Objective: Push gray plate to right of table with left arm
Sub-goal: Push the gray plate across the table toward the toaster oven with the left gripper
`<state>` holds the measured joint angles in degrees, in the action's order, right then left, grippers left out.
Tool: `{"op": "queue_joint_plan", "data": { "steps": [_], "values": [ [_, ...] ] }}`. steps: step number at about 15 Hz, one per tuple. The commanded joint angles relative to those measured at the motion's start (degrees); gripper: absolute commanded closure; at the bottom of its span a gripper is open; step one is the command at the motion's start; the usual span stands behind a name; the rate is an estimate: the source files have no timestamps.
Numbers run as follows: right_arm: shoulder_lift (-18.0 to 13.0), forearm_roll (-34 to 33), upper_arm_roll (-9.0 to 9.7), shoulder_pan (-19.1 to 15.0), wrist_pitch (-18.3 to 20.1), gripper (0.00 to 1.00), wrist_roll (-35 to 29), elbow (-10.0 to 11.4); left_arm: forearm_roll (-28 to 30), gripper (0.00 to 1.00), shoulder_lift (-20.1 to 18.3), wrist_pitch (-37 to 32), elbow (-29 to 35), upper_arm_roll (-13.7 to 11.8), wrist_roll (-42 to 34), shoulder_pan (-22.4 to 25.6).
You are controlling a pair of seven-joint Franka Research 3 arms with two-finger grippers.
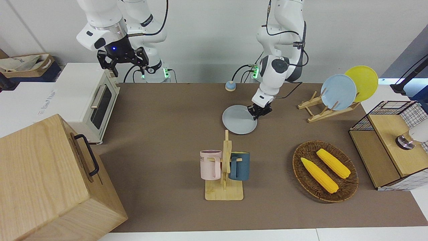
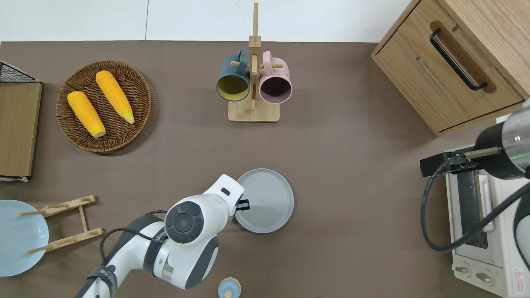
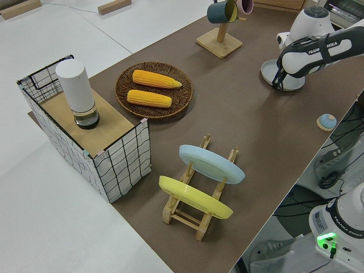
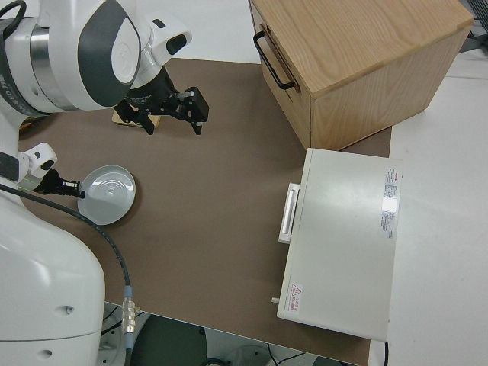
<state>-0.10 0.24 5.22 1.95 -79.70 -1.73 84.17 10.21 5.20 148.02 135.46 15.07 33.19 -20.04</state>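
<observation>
The left arm's small black end effector (image 1: pixel 260 111), fingers closed, grips the round pale gray plate (image 1: pixel 238 119) by its rim, best carried low and steadily across the brown desk (image 1: pixel 160 134).

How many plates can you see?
3. The gray plate is held tilted by its rim in the left gripper. The blue plate and yellow plate stand in the wooden rack.
</observation>
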Motion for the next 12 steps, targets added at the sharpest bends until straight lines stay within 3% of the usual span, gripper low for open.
{"op": "queue_joint_plan", "data": {
  "steps": [1, 6, 12],
  "values": [
    [-0.4, 0.5, 0.32, -0.6, 0.7, 0.017, 0.1, 0.0, -1.5, 1.0, 7.8, 0.9, -7.2, -0.7, 8.5, -6.3],
    [-0.4, 0.5, 0.23, -0.6, 0.7, 0.017, 0.1, -0.1, -4.1, 1.0, 13.8, 0.9, -14.2, -0.7, 15.1, -10.6],
    [-0.4, 0.5, 0.32, -0.6, 0.7, 0.017, 0.1, 0.0, -4.1, 1.0, 17.0, 0.9, -18.5, -0.7, 18.0, -13.5]
  ]
}}
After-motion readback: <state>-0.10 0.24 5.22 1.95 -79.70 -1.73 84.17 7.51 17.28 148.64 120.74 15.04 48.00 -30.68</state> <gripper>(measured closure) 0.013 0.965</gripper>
